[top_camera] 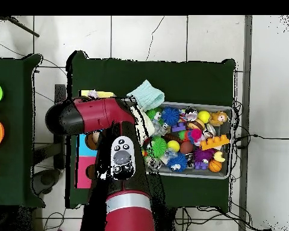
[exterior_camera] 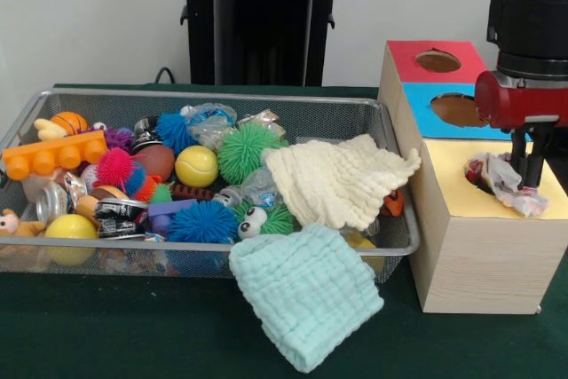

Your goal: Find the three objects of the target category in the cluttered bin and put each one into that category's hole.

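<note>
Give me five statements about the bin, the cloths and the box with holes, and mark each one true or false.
1. The pale green knitted cloth hangs over the front rim of the wire mesh bin onto the green table. True.
2. The robot's gripper is over the yellow top section of the wooden box. True.
3. The crinkly plastic-wrapped item lies at the red section's hole. False: it sits at the hole in the yellow section; the hole in the red section is empty.
4. The cream knitted cloth lies at the bin's end next to the box. True.
5. The orange toy building brick rests on the box. False: it is in the bin, at the end away from the box.
</note>
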`<action>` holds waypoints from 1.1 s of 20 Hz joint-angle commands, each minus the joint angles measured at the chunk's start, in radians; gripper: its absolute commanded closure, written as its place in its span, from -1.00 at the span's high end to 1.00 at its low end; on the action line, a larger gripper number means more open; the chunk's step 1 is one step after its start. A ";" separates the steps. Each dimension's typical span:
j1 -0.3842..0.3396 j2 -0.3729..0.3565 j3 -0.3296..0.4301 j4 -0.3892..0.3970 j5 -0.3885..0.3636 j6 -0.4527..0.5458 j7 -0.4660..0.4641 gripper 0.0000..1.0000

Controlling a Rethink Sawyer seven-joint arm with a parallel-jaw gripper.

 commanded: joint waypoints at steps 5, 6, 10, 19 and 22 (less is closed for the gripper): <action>-0.021 -0.005 0.063 0.169 -0.046 -0.010 0.036 -1.00; -0.027 -0.007 0.068 0.173 -0.046 -0.012 0.030 -1.00; -0.045 -0.003 0.082 0.169 -0.048 -0.011 0.008 -1.00; -0.034 0.033 0.065 0.150 -0.063 -0.046 0.023 -1.00; -0.023 0.030 0.053 0.145 -0.062 -0.030 0.030 -1.00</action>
